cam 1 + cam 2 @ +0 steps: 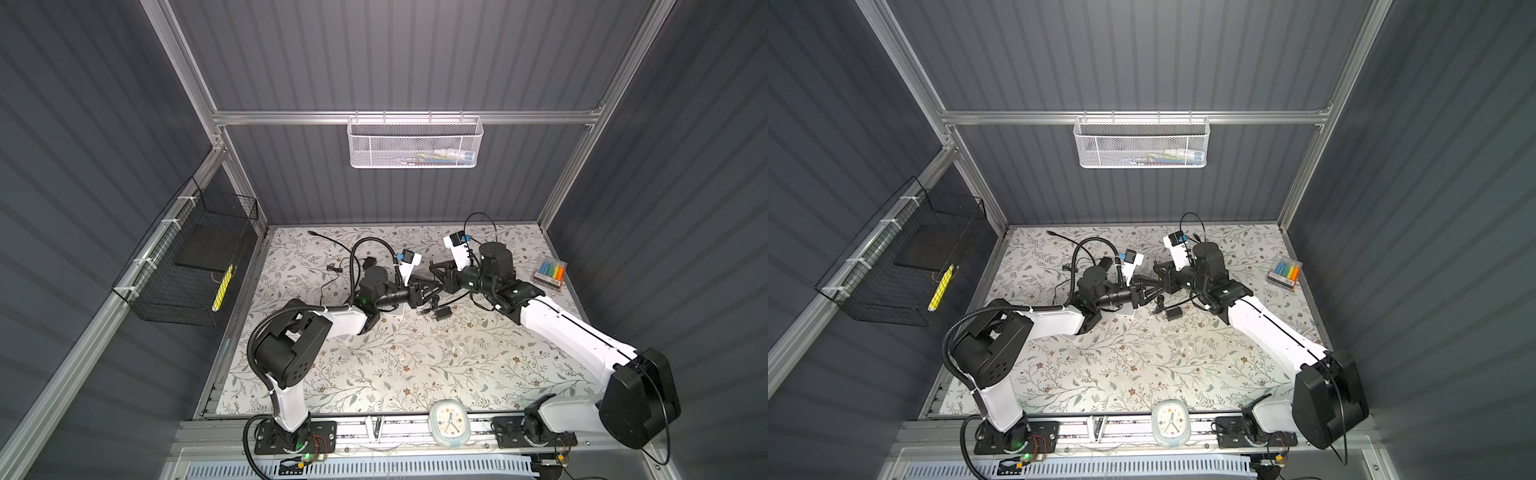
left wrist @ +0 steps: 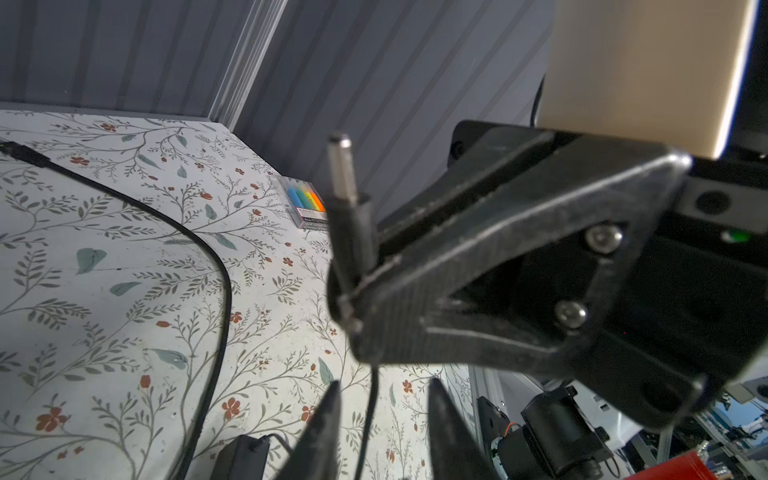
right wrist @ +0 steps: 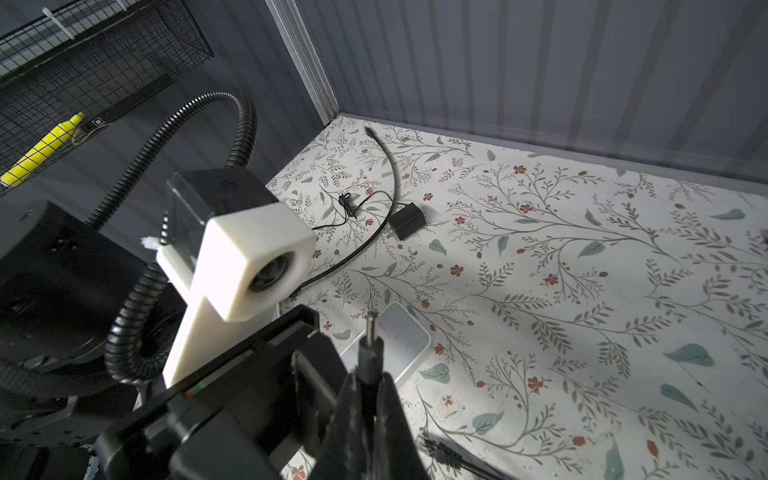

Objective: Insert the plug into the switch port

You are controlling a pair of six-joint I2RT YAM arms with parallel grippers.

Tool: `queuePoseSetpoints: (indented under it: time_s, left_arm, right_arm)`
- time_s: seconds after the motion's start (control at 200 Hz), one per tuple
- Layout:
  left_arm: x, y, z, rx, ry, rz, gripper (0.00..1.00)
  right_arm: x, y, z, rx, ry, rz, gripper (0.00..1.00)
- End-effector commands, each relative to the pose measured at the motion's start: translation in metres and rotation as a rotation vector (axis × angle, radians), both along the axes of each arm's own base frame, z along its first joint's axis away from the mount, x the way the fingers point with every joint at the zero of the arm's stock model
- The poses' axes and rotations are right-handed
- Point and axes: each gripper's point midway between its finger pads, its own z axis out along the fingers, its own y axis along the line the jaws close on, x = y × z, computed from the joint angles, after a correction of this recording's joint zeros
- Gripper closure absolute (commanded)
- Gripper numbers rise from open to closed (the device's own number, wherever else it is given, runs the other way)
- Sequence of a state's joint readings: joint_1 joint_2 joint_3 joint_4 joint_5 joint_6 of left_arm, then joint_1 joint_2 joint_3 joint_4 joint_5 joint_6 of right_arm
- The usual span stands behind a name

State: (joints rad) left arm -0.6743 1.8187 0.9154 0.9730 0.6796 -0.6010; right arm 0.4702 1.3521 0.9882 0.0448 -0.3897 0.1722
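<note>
Currently both arms meet well above the middle of the floral surface (image 1: 415,365). The right fingers (image 3: 390,399) are pinched tight on the black body of the plug (image 3: 370,347), with its metal barrel tip pointing away from the wrist. The left wrist view shows the same plug (image 2: 349,212) clamped crosswise at the very tips, barrel tilted up and held clear of the surface. The left fingers (image 2: 324,419) stand moderately apart and grip nothing. A thin black lead (image 2: 368,419) hangs from below the plug and passes through the gap between them; whether it touches either one cannot be told. The switch (image 3: 405,338), a flat white box, lies on the surface beyond the plug tip and apart from it. The left arm partly covers it, and in a top view only a white edge of the switch (image 1: 397,312) shows under the left wrist. One black adapter (image 1: 442,312) lies on the surface just beside the crossed fingers. A second adapter (image 3: 406,220) sits nearer the back left corner, with a thicker black cable (image 3: 392,174) curving past it. A marker pack (image 1: 550,272) sits near the right wall. A clock (image 1: 449,422) rests on the front rail.
</note>
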Motion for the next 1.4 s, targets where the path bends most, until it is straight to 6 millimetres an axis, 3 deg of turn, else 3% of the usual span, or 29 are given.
queuePoseSetpoints:
  time_s: [0.0, 0.145, 0.275, 0.32, 0.505, 0.765, 1.396]
  left_arm:
    - [0.004, 0.014, 0.001, 0.055, -0.034, 0.067, 0.28]
    - [0.033, 0.065, -0.011, 0.250, -0.021, 0.276, 0.13]
    - [0.055, 0.113, -0.035, 0.510, 0.031, 0.468, 0.04]
    - [0.058, 0.121, -0.045, 0.584, 0.065, 0.494, 0.00]
    - [0.066, 0.141, -0.094, 0.739, 0.246, 0.617, 0.00]
    - [0.066, 0.148, -0.138, 0.985, 0.368, 0.684, 0.00]
    - [0.052, 0.116, -0.166, 1.065, 0.390, 0.511, 0.00]
  right_arm:
    - [-0.002, -0.001, -0.003, -0.028, -0.005, 0.007, 1.00]
    - [-0.005, -0.019, -0.008, -0.131, -0.011, -0.044, 1.00]
    - [-0.008, -0.038, -0.010, -0.199, -0.011, -0.089, 1.00]
    - [-0.010, -0.043, -0.009, -0.210, -0.016, -0.101, 1.00]
    - [-0.017, -0.052, -0.005, -0.215, -0.029, -0.116, 1.00]
    - [-0.024, -0.055, -0.019, -0.234, -0.004, -0.110, 1.00]
    - [-0.023, -0.056, -0.036, -0.225, 0.018, -0.096, 1.00]
